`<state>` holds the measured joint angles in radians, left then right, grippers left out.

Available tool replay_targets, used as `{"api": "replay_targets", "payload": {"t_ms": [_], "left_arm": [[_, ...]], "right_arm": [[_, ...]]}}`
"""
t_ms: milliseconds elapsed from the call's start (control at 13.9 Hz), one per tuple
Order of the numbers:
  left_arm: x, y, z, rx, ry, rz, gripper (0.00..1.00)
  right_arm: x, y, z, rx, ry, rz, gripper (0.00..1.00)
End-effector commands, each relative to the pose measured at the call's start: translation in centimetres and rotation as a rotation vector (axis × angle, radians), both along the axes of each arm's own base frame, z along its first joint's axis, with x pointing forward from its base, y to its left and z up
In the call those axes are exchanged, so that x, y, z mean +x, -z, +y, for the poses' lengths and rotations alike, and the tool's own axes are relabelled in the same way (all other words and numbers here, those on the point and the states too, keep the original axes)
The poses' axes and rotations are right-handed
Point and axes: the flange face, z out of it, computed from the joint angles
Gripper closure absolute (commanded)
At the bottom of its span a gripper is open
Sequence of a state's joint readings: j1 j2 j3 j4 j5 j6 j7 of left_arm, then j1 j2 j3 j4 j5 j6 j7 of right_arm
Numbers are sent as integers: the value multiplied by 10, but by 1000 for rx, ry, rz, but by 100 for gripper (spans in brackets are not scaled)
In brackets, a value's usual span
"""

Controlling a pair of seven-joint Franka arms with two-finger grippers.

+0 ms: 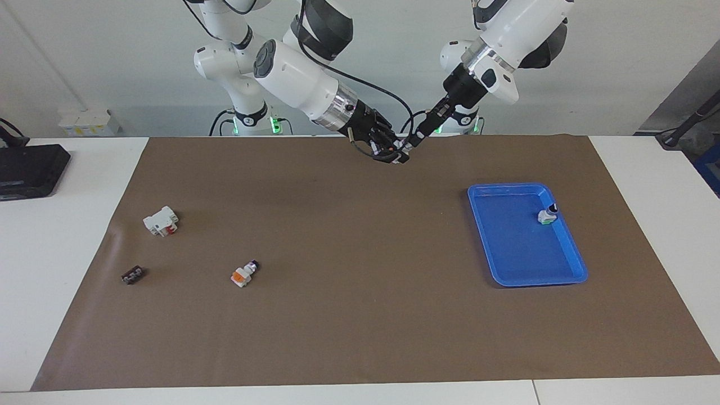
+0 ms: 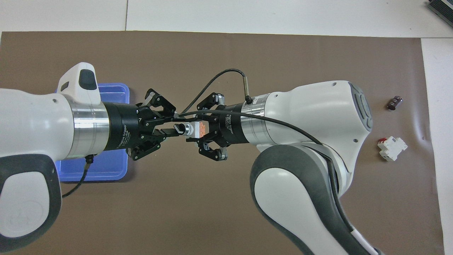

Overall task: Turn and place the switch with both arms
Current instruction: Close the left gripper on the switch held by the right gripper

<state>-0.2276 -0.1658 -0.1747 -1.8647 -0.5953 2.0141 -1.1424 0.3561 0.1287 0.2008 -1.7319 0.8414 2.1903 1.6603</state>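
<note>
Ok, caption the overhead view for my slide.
Left gripper closes around the black tip of the switch held by the right gripper.

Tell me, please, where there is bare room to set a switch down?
The blue tray is bare except the green-ended switch at its robot-side corner. The mat is free between tray and orange switch. Crowded: by the white block and dark part, and under the left gripper and right gripper.

right gripper (image 1: pixel 394 153) holds switch (image 1: pixel 400 151) | left gripper (image 1: pixel 417 138) touching | above mat (image 1: pixel 360 315)
</note>
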Motion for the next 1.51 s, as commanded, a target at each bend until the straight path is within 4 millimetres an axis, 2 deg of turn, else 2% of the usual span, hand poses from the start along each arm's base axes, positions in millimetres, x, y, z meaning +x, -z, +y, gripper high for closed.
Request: {"api": "replay_targets", "payload": {"t_ms": [0,503,1006,1293,1436], "left_arm": [[-5,2,0,11,3,-19,67],[-6,7,3,17,5,-16,75],[-7,12,5,19,-4,-16,77],[-9,12,4,20,0,-16,100],[-9,12,4,20,0,-16,100]], "right_arm": [[0,-5,-1,-3,11,16,100],[-1,-5,-1,-3,10,17,100],[-1,-5,-1,-3,10,17,100],[-1,-5,-1,-5,9,17,100],[-1,-5,-1,-5,9,17,100]]}}
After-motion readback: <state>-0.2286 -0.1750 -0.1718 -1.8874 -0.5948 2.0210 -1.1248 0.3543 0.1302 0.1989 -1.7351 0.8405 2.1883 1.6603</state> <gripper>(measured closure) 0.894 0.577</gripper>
